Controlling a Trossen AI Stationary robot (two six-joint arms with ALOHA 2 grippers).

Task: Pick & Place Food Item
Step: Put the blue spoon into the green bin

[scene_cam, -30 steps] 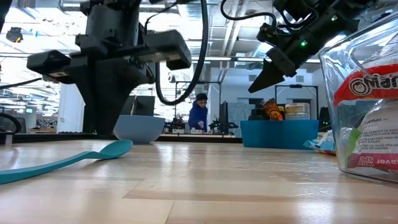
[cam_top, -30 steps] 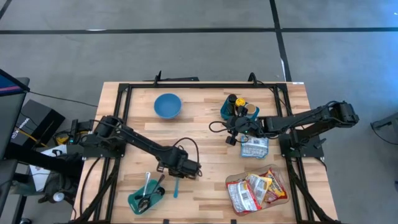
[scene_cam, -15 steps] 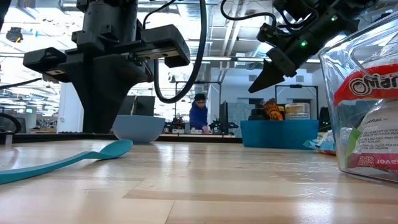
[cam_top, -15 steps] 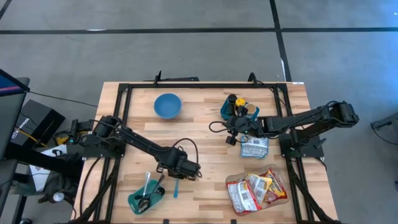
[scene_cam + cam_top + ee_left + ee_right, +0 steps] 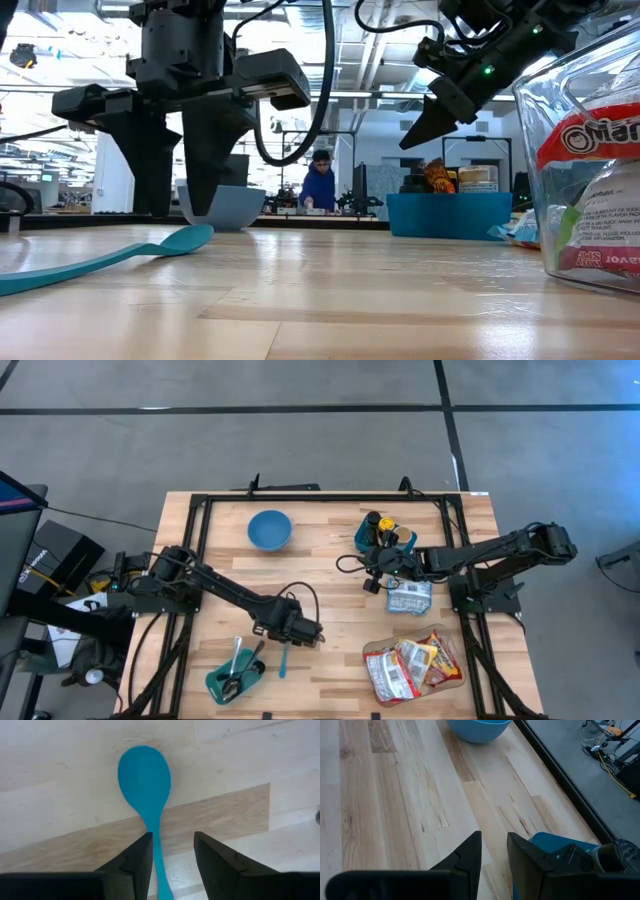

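Observation:
A teal spoon (image 5: 283, 658) lies flat on the wooden table, its bowl (image 5: 144, 775) toward the far edge. My left gripper (image 5: 291, 630) points straight down over its handle and is open, one finger on each side of the handle (image 5: 172, 851). My right gripper (image 5: 372, 582) hangs in the air at the table's right middle, slanting down, with a narrow empty gap between its fingers (image 5: 494, 851). A food packet (image 5: 408, 597) lies on the table under the right arm. A clear tub (image 5: 412, 665) of food packets stands at the near right. My left gripper comes from above with its fingers on either side of the spoon's handle (image 5: 156, 855). The handle runs right along one finger (image 5: 142, 857), and I cannot tell whether they touch. The spoon lies on the table.
A blue bowl (image 5: 269, 529) stands at the far left middle. A teal bin (image 5: 385, 532) with bottles stands at the far right. A teal holder (image 5: 235, 678) with utensils sits at the near left. A black frame (image 5: 300, 500) rims the table. A person shows far behind in the low view.
My left gripper has opened over the spoon's handle without moving off. The spoon lies on the table where it was. The right arm has kept still.

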